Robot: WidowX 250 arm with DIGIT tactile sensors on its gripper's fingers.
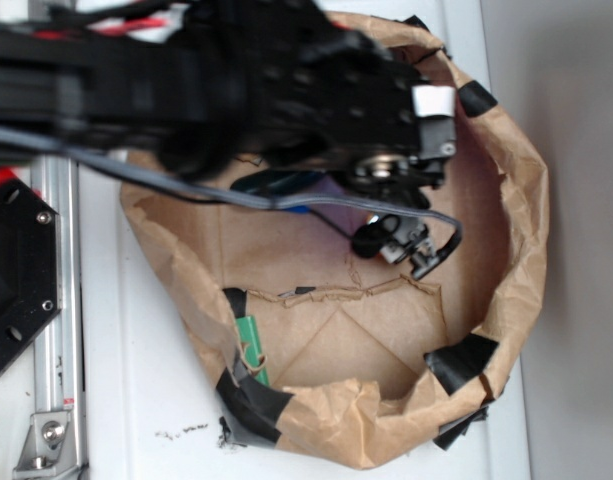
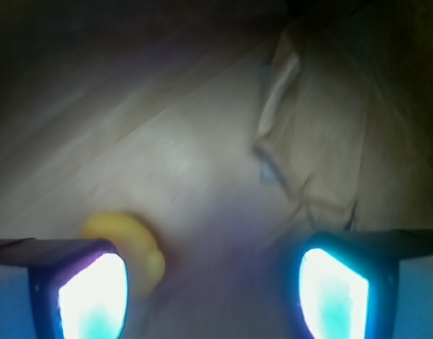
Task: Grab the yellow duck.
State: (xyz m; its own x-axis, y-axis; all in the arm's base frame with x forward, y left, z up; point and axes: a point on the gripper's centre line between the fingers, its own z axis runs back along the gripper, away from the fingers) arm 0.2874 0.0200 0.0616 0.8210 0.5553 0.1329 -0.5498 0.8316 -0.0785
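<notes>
I'm working inside the crumpled paper bag (image 1: 516,190), and the arm (image 1: 186,80) covers most of it in the exterior view, so the wrist view is what I go by. There the duck (image 2: 128,244) shows as a blurred yellow lump in the lower left of the frame, lying on the brown paper floor and partly hidden behind the left finger pad (image 2: 92,296). The gripper (image 2: 212,293) has its jaws spread wide with nothing between them; the right pad (image 2: 333,293) sits well off to the lower right.

As I judge it, the duck is not centred in the gap but crowds the left pad, so closing now would likely clip its edge and squirt it away. I'd shift the wrist toward the left of the frame until the yellow sits midway between the pads, then come down. The folded bag wall at upper right looks close; I'd keep clear of it so paper doesn't get pinched. The picture is soft, so I can't tell the duck's heading.
</notes>
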